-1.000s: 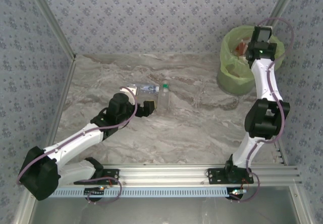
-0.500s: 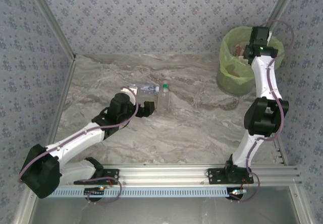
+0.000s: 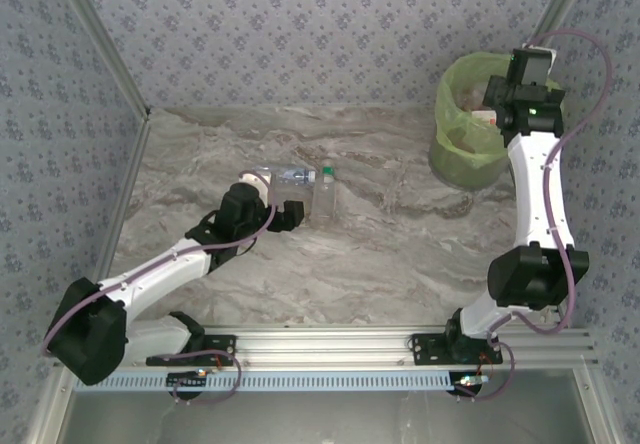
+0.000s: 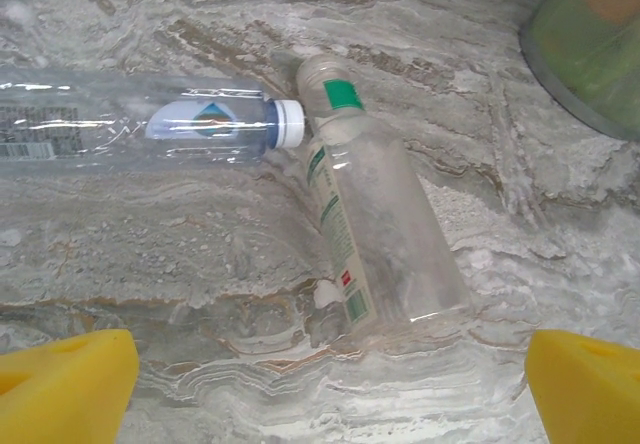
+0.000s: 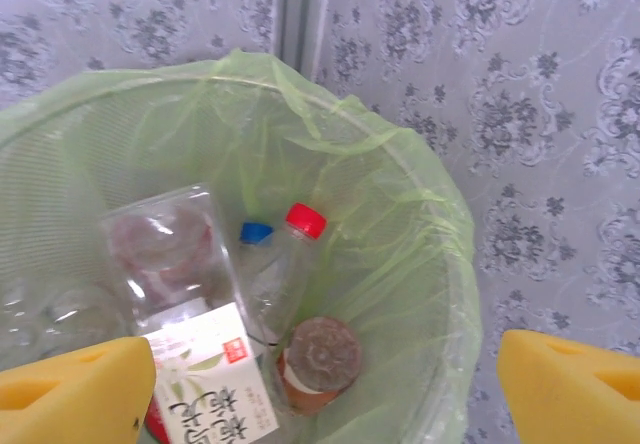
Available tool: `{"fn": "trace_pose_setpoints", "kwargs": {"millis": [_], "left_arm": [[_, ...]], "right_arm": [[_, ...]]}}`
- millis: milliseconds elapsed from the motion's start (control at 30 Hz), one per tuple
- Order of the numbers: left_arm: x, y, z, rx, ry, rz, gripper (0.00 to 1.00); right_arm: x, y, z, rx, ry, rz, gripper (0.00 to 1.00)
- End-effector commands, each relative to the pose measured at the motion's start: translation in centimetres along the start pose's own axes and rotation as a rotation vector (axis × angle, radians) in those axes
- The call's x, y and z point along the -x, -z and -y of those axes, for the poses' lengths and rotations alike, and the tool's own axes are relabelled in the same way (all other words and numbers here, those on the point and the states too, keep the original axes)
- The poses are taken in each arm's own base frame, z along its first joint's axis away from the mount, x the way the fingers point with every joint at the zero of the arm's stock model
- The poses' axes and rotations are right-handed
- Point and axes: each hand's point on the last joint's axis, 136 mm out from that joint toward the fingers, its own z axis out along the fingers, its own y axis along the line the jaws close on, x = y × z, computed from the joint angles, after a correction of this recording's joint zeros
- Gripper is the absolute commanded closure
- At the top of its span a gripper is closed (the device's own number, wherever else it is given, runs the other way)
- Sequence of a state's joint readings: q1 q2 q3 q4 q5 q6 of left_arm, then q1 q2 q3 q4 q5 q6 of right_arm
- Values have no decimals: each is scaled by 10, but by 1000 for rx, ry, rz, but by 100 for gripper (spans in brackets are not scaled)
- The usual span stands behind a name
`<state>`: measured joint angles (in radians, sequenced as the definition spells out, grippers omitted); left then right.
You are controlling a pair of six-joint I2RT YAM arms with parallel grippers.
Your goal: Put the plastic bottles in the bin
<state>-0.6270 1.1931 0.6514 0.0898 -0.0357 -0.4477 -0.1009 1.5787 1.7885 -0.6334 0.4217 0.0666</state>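
On the grey marbled table (image 3: 400, 254), the clear green-capped plastic bottle (image 4: 385, 234) lies dead ahead of your left gripper (image 4: 325, 384), base toward it, long axis running away; its jaws gape empty. Your right gripper (image 5: 320, 384), spread and empty, hangs over the lime-green-bagged round bin (image 5: 400, 214), far right.

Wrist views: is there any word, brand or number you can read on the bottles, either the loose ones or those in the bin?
Nothing is clear enough to quote.
White label on a bottle in the bin: large dark Chinese-style characters and a red square stamp, tilted and partly cut off, not legible.
Bottle with the green neck band: a strip of fine print down its side, too small to read.
White-capped bottle: blue logo and grey fine print, blurred.
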Motion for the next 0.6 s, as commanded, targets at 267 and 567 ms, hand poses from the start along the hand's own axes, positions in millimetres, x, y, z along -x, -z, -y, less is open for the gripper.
{"fn": "trace_pose_setpoints", "kwargs": {"millis": [267, 567], "left_arm": [[9, -3, -36, 136, 168, 19, 1], [6, 1, -57, 209, 247, 24, 1]], "right_arm": [[4, 46, -79, 276, 4, 72, 2], [-34, 72, -174, 500, 112, -14, 1]]}}
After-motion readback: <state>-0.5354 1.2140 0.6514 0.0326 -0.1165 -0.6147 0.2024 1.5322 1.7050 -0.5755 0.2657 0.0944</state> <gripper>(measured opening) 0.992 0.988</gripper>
